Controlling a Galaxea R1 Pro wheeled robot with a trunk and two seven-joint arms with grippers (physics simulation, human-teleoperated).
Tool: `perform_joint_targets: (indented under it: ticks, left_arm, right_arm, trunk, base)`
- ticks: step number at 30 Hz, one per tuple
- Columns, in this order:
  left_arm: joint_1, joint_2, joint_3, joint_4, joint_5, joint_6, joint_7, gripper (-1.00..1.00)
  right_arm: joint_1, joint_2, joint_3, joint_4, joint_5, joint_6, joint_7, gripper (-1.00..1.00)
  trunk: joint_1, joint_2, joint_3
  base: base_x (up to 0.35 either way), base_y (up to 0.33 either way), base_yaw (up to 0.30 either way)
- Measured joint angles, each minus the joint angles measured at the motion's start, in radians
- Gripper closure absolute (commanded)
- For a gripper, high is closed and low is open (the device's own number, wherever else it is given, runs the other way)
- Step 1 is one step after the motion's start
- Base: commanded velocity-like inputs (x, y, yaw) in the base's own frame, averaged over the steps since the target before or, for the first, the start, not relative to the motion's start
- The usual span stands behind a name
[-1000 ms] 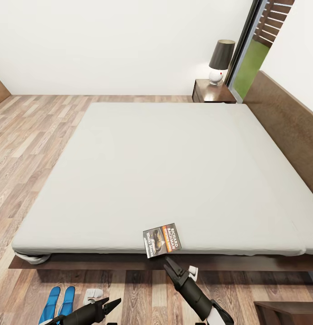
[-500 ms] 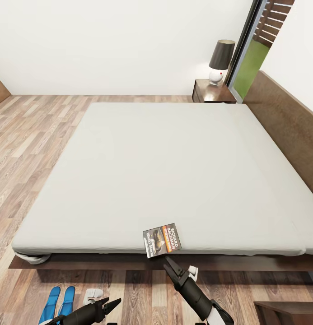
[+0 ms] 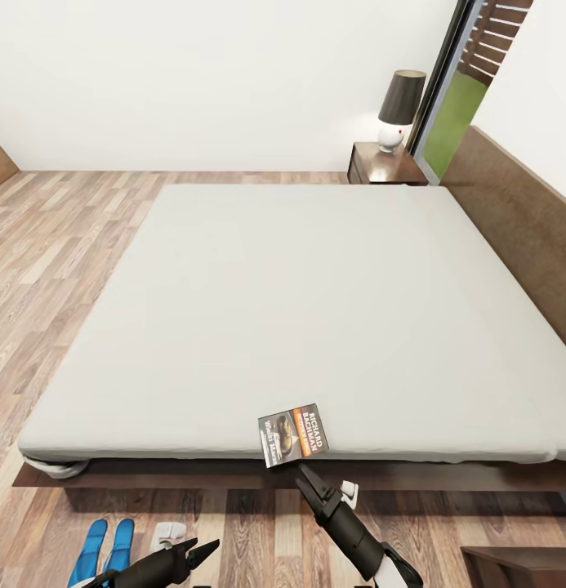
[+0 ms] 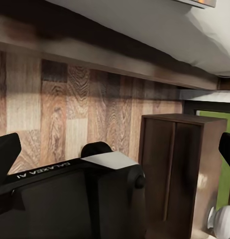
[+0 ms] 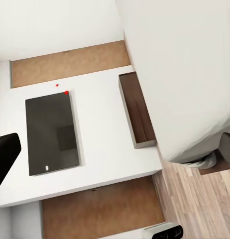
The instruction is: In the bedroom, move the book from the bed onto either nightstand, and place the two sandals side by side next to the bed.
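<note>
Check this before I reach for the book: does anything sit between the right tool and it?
Nothing visible does. The book overhangs the near edge of the bed, and the right tool is just below it, with open air between.

Plain white walls (image 3: 193,73) meet a wood-plank floor (image 3: 46,237) in mixed brown tones. In the far corner, a table lamp (image 3: 398,110) with a dark shade and white base stands beside a tall black-framed window (image 3: 454,98) showing green grass and brown slats.
</note>
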Motion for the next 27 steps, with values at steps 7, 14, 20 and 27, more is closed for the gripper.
perform_joint_targets:
  ticks: [7,14,20,27]
  left_arm:
    - [0.0,0.0,0.0,0.0,0.001,-0.001,0.0,-1.0]
    - [0.0,0.0,-0.001,0.0,0.001,0.0,0.0,-1.0]
    - [0.0,0.0,0.0,0.0,0.001,0.0,0.0,-1.0]
    - [0.0,0.0,-0.001,0.0,0.001,0.0,0.001,-1.0]
  right_arm:
    - [0.0,-0.001,0.0,0.0,0.0,0.0,-0.001,-1.0]
    - [0.0,-0.001,0.0,0.0,0.0,0.0,-0.001,-1.0]
    - [0.0,-0.001,0.0,0.0,0.0,0.0,-0.001,-1.0]
    - [0.0,-0.001,0.0,0.0,0.0,0.0,-0.001,-1.0]
  trunk:
    - [0.027,-0.049,-0.022]
    - [0.054,-0.098,-0.044]
    - [0.077,-0.14,-0.063]
    - [0.104,-0.189,-0.085]
  base:
    - [0.0,0.0,0.0]
    - [0.0,0.0,0.0]
    - [0.0,0.0,0.0]
    - [0.0,0.0,0.0]
